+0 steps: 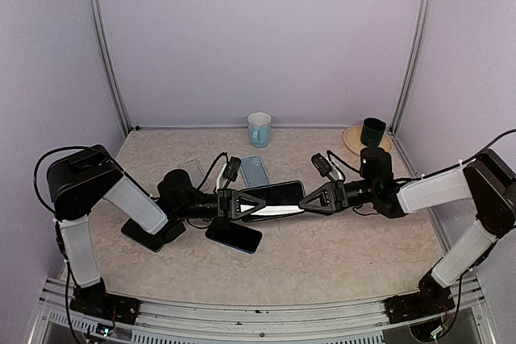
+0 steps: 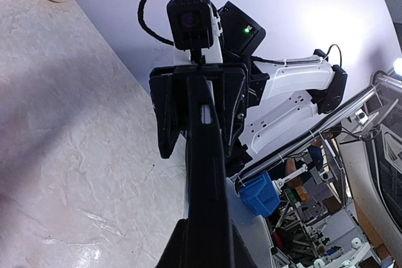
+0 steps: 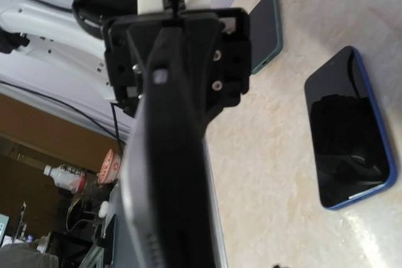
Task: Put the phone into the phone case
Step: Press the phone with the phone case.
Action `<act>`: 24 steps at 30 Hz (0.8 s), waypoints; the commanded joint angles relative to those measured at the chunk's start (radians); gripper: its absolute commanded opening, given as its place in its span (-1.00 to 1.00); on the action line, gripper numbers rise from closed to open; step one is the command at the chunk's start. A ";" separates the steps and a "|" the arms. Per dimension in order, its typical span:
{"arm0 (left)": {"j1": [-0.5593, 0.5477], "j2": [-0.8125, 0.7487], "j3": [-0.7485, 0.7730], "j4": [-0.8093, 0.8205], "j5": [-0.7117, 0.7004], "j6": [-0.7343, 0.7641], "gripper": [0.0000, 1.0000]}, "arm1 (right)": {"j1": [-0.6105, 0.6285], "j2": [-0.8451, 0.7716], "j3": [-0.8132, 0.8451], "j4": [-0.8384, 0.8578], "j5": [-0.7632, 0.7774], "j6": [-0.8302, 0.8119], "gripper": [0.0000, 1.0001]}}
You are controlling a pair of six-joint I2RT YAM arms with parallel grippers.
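Our left jaws clamp one end of the black phone (image 1: 274, 195), held above the table (image 1: 347, 255); the right jaws meet its other end, but how open we cannot tell. We judge casing unfinished: a light-blue case (image 1: 255, 171) lies behind.

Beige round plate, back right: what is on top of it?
A dark green cup stands on the beige round plate, covering part of it; the cup's inside cannot be seen.
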 commanded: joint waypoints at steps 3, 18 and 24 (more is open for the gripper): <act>0.012 -0.019 -0.005 0.102 -0.005 -0.007 -1.00 | 0.019 -0.011 -0.030 0.086 -0.037 0.019 -0.19; 0.016 -0.009 -0.008 0.104 -0.011 -0.007 -1.00 | 0.021 -0.013 -0.031 0.097 -0.041 0.026 -0.71; 0.016 -0.004 -0.011 0.107 -0.009 -0.009 -0.82 | 0.021 -0.010 -0.025 0.085 -0.032 0.023 -0.97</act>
